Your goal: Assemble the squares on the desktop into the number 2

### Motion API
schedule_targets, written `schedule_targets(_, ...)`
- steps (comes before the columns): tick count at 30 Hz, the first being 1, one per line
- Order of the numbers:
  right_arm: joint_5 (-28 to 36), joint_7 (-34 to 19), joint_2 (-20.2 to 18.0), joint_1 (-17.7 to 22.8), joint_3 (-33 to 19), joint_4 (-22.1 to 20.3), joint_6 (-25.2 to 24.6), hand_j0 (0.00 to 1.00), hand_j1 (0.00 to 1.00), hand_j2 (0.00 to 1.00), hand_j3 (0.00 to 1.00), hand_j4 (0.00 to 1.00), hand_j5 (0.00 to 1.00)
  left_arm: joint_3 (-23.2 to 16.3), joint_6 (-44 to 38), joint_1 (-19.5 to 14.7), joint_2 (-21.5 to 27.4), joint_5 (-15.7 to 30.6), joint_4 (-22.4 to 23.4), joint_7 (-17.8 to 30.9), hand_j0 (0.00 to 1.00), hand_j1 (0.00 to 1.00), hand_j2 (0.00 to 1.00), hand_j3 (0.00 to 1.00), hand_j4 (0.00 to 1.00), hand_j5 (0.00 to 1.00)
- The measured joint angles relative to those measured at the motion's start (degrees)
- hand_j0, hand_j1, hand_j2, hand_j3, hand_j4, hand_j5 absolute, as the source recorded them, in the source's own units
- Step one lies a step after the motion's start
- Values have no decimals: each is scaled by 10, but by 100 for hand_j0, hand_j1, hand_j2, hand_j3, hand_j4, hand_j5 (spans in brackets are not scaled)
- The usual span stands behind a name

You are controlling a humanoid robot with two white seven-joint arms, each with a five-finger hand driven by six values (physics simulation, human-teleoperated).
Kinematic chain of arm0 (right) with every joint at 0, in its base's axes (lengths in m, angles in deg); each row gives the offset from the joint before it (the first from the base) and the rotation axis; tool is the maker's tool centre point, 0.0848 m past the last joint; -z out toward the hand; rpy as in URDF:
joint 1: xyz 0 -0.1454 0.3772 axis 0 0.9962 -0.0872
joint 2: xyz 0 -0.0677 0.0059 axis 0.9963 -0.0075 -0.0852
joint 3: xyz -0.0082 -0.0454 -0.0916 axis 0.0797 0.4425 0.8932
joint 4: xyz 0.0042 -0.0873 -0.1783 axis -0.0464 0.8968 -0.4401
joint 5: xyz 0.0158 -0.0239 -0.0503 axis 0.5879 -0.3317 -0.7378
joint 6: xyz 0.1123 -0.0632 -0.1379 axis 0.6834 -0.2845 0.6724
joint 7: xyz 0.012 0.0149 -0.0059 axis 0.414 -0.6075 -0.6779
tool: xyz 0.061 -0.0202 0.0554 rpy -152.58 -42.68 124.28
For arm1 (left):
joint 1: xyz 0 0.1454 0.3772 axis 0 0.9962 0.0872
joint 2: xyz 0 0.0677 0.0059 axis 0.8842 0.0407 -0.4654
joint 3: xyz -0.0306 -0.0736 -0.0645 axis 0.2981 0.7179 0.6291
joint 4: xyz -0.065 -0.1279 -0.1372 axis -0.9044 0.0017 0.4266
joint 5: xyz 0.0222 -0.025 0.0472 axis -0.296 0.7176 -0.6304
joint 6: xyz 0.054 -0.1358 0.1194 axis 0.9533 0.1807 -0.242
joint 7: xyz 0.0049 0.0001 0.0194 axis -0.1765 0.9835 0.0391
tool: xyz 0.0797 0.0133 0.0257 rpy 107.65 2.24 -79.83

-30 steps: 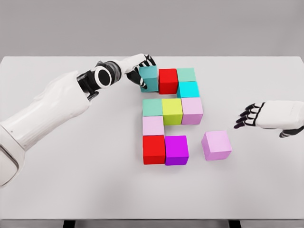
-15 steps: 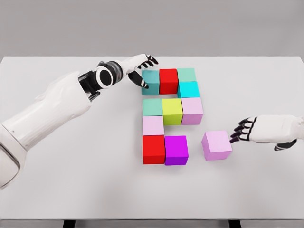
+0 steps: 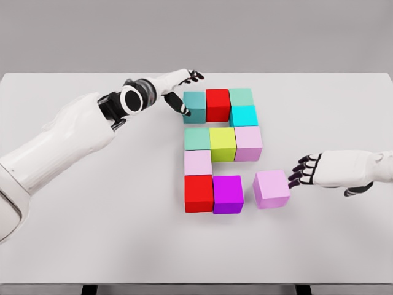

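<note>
Loose pink cube (image 3: pixel 271 188) sitting on desk (image 3: pixel 344 239), just right of purple cube (image 3: pixel 228 194), small gap between. Right robot hand (image 3: pixel 305 171) touching its right side, fingers spread. Left robot hand (image 3: pixel 184 92) resting beside teal cube (image 3: pixel 194 106), fingers apart, holding nothing.

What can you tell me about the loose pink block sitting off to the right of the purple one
The loose pink block is a plain, matte, pale pink cube, resting flat on the white table, turned slightly askew to the neat rows. It sits just right of the purple block, with a narrow gap between them, completing the figure's bottom row only loosely. The right hand has its dark fingers at the block's right face, apparently touching, not gripping.
</note>
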Motion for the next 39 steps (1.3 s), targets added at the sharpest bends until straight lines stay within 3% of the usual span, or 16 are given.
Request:
schedule_targets(4, 0, 0, 5, -1, 1, -1, 0, 100, 100, 100, 100, 100, 100, 0, 76, 1, 43, 1, -8, 3, 100, 100, 100, 100, 100, 100)
schedule_targets(7, 0, 0, 9, -1, 3, -1, 0, 100, 100, 100, 100, 100, 100, 0, 128, 2, 102, 2, -43, 4, 100, 100, 100, 100, 100, 100)
schedule_targets(11, 0, 0, 14, -2, 6, -1, 0, 100, 100, 100, 100, 100, 100, 0, 151, 4, 175, 3, -79, 4, 100, 100, 100, 100, 100, 100)
schedule_targets(14, 0, 0, 17, -2, 7, -1, 0, 100, 100, 100, 100, 100, 100, -6, 157, 11, 202, 0, -87, 5, 100, 100, 100, 100, 100, 100)
schedule_targets(32, 0, 0, 33, -10, 20, -2, 0, 100, 100, 100, 100, 100, 100, -16, 160, 16, 213, -3, -91, 4, 100, 100, 100, 100, 100, 100)
schedule_targets(39, 2, 0, 31, -32, 9, 11, 0, 100, 100, 100, 100, 100, 100, -17, 160, 17, 211, -3, -91, 4, 100, 100, 100, 100, 100, 100)
